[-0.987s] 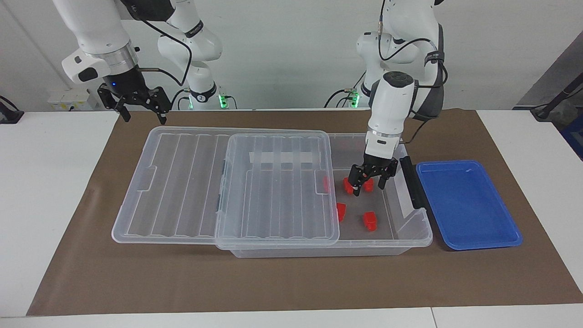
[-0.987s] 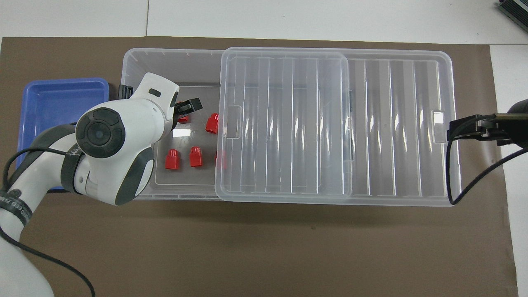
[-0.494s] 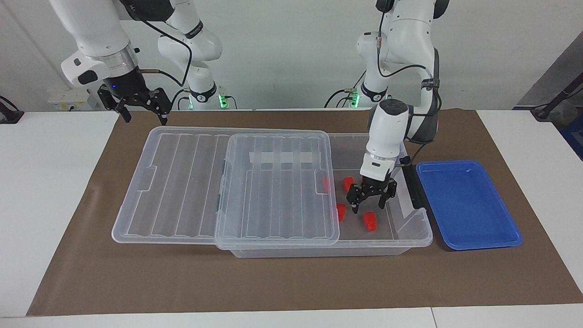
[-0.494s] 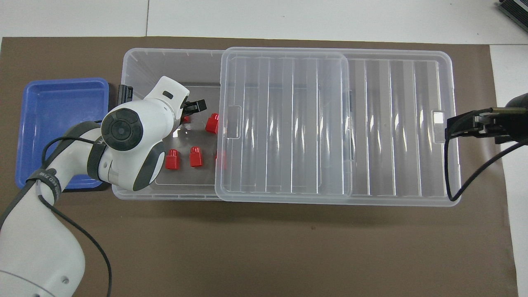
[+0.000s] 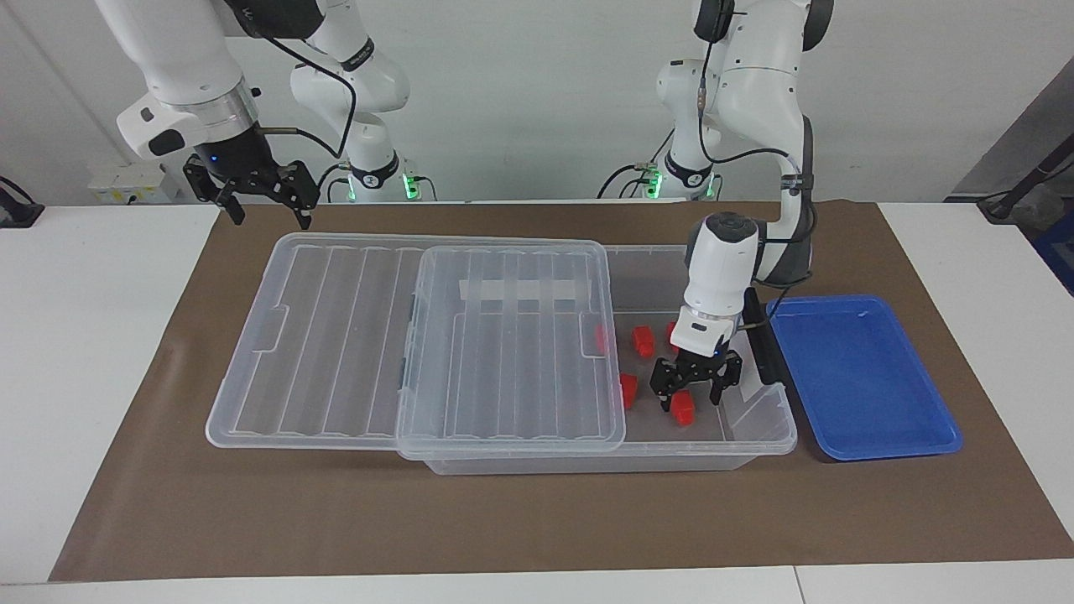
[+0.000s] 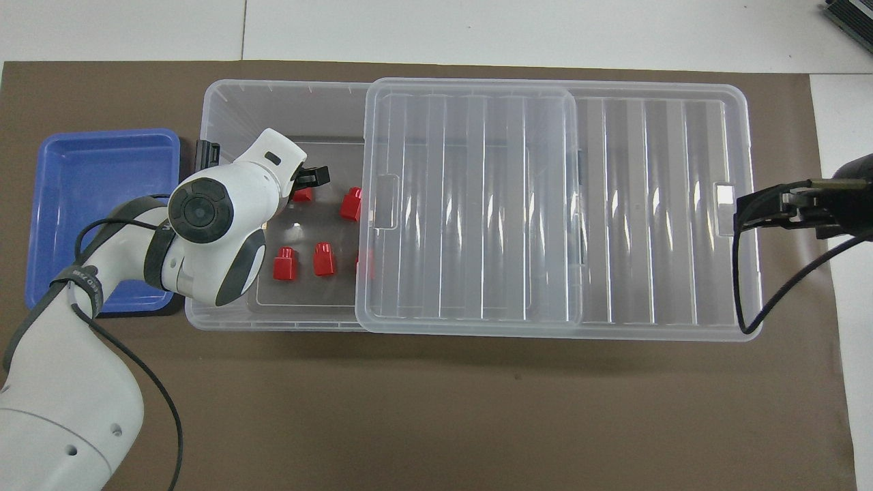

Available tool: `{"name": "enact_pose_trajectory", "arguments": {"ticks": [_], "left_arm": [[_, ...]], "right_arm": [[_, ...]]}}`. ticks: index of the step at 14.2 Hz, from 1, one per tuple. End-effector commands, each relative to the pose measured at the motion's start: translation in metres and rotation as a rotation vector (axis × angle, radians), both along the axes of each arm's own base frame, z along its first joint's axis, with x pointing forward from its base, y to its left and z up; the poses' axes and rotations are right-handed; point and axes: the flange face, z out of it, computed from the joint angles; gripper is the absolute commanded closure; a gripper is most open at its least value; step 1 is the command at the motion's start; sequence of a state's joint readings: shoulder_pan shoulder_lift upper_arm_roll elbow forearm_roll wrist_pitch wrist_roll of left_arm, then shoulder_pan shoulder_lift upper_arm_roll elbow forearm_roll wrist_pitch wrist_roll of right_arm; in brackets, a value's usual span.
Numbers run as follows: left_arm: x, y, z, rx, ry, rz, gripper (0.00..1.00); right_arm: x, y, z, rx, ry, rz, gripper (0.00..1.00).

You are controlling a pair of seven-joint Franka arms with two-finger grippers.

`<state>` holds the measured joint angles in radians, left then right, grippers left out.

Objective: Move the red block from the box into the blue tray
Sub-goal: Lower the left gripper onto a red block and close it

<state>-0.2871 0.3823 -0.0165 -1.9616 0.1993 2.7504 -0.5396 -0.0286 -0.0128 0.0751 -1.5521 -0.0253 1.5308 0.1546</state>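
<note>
- Red block (image 5: 682,406) lies on the box (image 5: 759,436) floor, toward the blue tray (image 5: 864,377).
- Left claw (image 5: 697,392), open, has dropped from neighbouring blocks to straddle it; grasp looks imminent.
- Right claw (image 5: 256,195) waits, open, off the lid (image 5: 503,352).

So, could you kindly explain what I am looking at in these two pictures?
Two robot arms work at a table. One picture faces them; the other looks down from above their end. A clear box, its lid slid partly aside, holds small red blocks. A blue tray lies beside it. The left gripper is down inside the box, open around a red block, not yet gripping it. The right gripper waits, open and holding nothing, above the box's other end.
</note>
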Motion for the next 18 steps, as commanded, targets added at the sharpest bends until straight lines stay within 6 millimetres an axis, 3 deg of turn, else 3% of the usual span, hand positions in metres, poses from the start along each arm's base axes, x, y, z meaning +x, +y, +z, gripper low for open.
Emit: {"name": "enact_pose_trajectory", "arguments": {"ticks": [1, 7, 12, 18], "left_arm": [[0.002, 0.004, 0.003, 0.023, -0.011, -0.026, 0.0], [-0.011, 0.015, -0.013, 0.039, 0.065, 0.022, 0.0], [-0.018, -0.015, -0.008, -0.054, 0.058, 0.18, 0.0], [-0.016, -0.017, -0.016, -0.064, 0.046, 0.171, 0.0]], "right_arm": [[0.001, 0.003, -0.001, -0.004, 0.014, -0.023, 0.0], [0.002, 0.003, -0.001, -0.001, 0.006, -0.022, 0.0], [0.002, 0.002, -0.002, -0.001, 0.008, -0.022, 0.0], [0.001, 0.002, -0.003, -0.001, 0.011, -0.021, 0.0]]}}
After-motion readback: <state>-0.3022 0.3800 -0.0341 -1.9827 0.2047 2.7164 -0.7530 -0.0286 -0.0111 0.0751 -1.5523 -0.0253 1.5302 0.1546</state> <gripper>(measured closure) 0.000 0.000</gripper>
